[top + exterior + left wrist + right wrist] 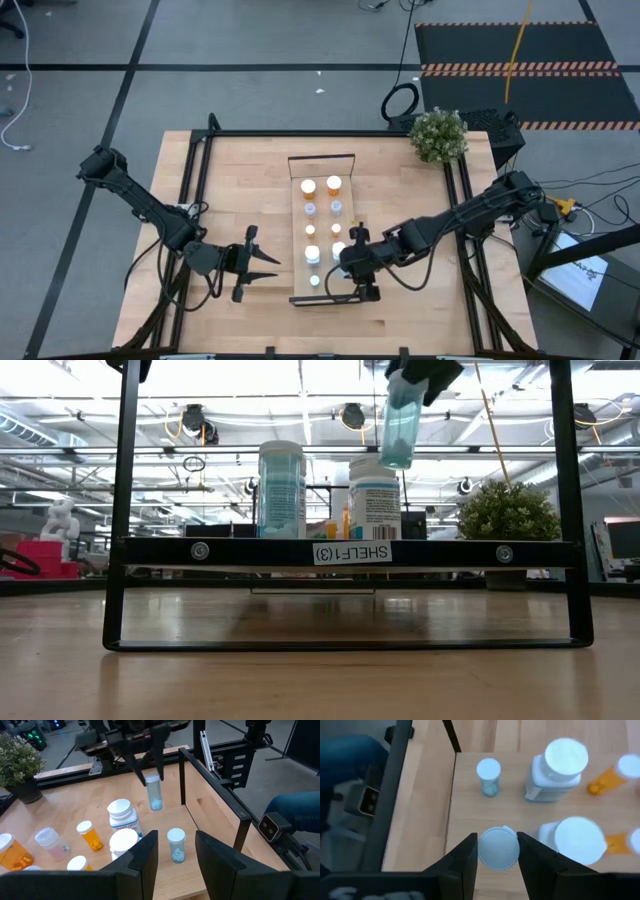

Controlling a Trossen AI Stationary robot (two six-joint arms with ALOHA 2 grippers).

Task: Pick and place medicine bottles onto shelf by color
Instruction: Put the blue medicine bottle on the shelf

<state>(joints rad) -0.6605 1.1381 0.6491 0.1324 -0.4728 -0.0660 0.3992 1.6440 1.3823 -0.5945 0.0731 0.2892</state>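
Observation:
The shelf (322, 215) is a long light-wood board in the middle of the table with a thin dark frame at its short ends. Orange, white and pale blue bottles stand upright on it. My right gripper (348, 272) is over its near end, shut on a small pale blue bottle (154, 795). Another small pale blue bottle (176, 845) stands on the board close by, beside two white bottles (122, 820). My left gripper (262, 265) is open and empty, on the table's left side of the shelf, pointing at it. My right gripper pinches the pale blue bottle's white cap (498, 848) between its two fingers (137, 770), one on each side of the cap. The fingers come from above, pointing down. The bottle (402, 422) hangs below them, roughly upright, lifted clear of the shelf.
A potted plant (438, 135) stands at the table's far right corner. Dark frame rails (195, 180) run along the table's left and right sides. The shelf's dark end frame (340, 552) stands at its near end. A person's blue-jeaned leg (295, 805) shows beyond the table.

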